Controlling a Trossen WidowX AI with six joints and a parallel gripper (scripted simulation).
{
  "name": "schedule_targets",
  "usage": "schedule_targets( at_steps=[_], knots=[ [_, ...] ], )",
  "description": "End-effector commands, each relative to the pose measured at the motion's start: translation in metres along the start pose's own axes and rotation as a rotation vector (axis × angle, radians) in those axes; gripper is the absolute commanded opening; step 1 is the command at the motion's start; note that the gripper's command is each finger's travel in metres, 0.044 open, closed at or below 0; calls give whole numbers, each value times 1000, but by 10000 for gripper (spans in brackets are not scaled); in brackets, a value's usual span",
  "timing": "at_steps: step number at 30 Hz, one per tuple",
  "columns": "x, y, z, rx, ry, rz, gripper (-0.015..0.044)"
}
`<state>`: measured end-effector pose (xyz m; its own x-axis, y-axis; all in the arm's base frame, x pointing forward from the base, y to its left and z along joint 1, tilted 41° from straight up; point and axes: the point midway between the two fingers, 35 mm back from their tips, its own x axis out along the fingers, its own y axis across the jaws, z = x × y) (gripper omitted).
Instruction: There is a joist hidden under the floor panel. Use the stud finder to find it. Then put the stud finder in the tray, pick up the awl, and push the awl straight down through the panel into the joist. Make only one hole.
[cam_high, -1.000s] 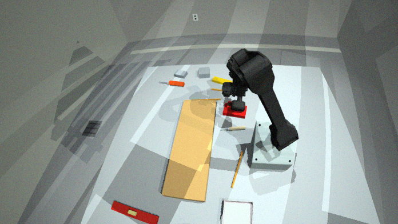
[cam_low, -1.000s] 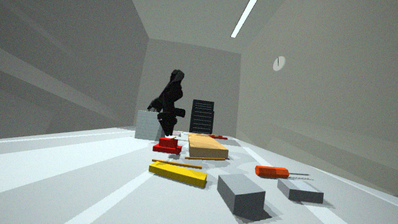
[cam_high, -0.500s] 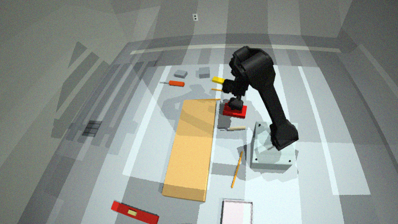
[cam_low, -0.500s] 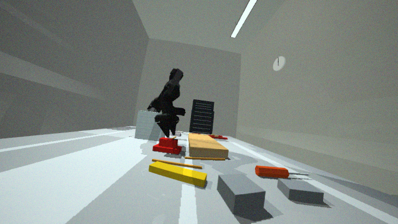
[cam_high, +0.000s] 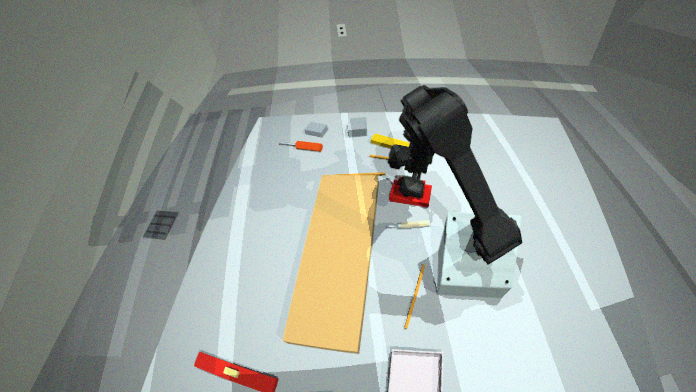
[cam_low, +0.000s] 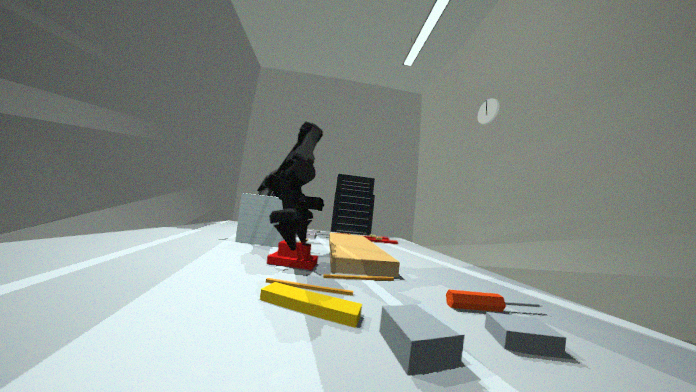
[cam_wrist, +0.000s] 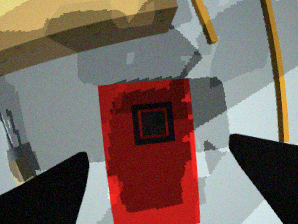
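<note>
Surroundings: the tan panel (cam_high: 330, 260) (cam_low: 362, 252) (cam_wrist: 85, 32) lies just beside the work spot. A thin orange stick (cam_high: 352, 174) (cam_low: 358, 277) (cam_wrist: 205, 21) lies along its end; a second stick (cam_high: 378, 157) (cam_low: 309, 286) (cam_wrist: 277, 70) is near the yellow block (cam_high: 384, 140) (cam_low: 311, 304). Two grey blocks and an orange screwdriver (cam_high: 309, 146) (cam_low: 476, 301) are farther off. The pale-handled awl (cam_high: 415, 224) (cam_wrist: 21, 170) lies near the panel, on the arm-base side. Tray (cam_high: 415, 372) well apart, at the top view's lower edge. No object observed between pincer (cam_high: 413, 186) (cam_low: 299, 245) (cam_wrist: 159, 147) and stud finder.

Stud finder (cam_high: 410, 197) (cam_low: 293, 256) (cam_wrist: 155, 170): red, flat on the table (cam_high: 270, 240) (cam_low: 150, 310), beneath the pincer, outside the tray. Wide base, narrower raised block; upper face carries a dark square with a thin red outline. Much of the red is shaded.

Pincer: wide, holding nothing; in the wrist view its fingers flank the stud finder with gaps either side.
</note>
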<state>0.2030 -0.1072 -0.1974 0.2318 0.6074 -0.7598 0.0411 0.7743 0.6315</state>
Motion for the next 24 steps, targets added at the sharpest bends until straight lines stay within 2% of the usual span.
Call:
schedule_targets(
  at_steps=[1,12,15,24],
  knots=[
    [8,3,-5,11,3,11,440],
    [22,5,-10,10,3,13,440],
    [22,5,-10,10,3,13,361],
    [22,5,-10,10,3,13,301]
  ],
)
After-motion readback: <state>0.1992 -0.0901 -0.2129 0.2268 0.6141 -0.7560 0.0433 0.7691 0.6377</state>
